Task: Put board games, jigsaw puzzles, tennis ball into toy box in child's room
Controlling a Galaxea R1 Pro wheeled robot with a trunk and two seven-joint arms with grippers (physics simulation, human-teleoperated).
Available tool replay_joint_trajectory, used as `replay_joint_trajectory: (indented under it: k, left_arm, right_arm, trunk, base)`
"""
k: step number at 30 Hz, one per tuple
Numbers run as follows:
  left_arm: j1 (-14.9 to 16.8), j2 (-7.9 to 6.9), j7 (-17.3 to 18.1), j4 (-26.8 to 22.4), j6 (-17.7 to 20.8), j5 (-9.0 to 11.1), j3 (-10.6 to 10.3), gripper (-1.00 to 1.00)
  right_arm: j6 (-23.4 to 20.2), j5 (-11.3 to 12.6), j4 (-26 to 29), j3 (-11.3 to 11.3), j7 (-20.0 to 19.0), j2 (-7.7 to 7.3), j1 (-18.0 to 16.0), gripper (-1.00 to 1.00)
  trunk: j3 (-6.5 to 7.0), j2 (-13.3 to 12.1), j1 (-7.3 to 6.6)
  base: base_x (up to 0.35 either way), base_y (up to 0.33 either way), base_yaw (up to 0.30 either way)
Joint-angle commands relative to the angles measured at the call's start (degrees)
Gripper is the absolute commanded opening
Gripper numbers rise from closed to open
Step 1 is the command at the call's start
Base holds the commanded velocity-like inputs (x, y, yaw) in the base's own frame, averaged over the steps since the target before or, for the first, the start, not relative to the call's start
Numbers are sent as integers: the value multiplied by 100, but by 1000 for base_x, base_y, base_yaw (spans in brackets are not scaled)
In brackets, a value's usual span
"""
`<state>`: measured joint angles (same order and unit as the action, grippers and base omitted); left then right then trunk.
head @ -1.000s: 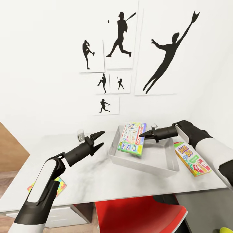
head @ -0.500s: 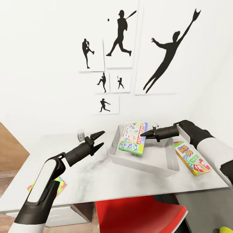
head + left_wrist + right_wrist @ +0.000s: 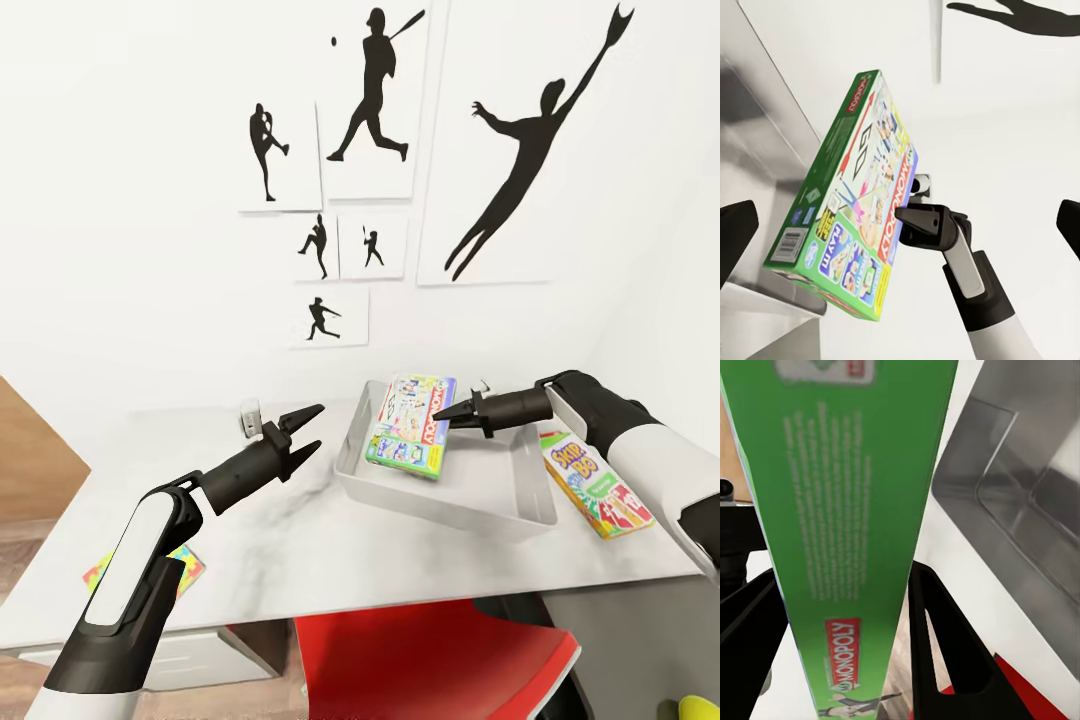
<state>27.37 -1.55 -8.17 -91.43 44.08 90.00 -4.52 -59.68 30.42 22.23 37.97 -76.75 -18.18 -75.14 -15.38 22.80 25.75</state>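
Monopoly board game (image 3: 410,426), green-edged, hangs tilted over the grey toy box (image 3: 470,492) on the pale table (image 3: 300,540), pinched at its edge by my right gripper (image 3: 440,416), whose jaws press both faces of the box. My left gripper (image 3: 308,428) hovers beside the tub, jaws spread wide and holding nothing. A 2nd board game (image 3: 592,486), yellow-orange, lies flat just right of the tub; 1 jigsaw puzzle (image 3: 182,570) rests near the table's front-left edge.

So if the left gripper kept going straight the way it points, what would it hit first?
Probably the green-edged board game held by the right gripper over the toy box; the left gripper is open, though depth is unclear.
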Motion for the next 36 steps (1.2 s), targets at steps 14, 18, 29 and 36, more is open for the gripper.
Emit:
replay_joint_trajectory:
  k: [14,18,29,36]
  left_arm:
    - [5,-3,-54,-6,7,62,-2,100]
    - [5,-3,-53,-6,5,62,-1,100]
    - [5,-3,-46,-6,6,62,-3,100]
    - [5,-3,-50,-6,9,62,-3,100]
  right_arm:
    - [-32,17,1,27,-25,19,-9,-100]
    - [-32,17,1,27,-25,23,-10,-100]
    - [-32,17,1,27,-24,25,-14,-100]
    - [-32,17,-13,27,-26,20,-72,-100]
  trunk:
    - [-140,12,3]
    - [-177,12,3]
    - [-279,12,3]
    - [-341,12,3]
  base:
    - [0,0,0]
    - [0,0,0]
    - [0,0,0]
    - [0,0,0]
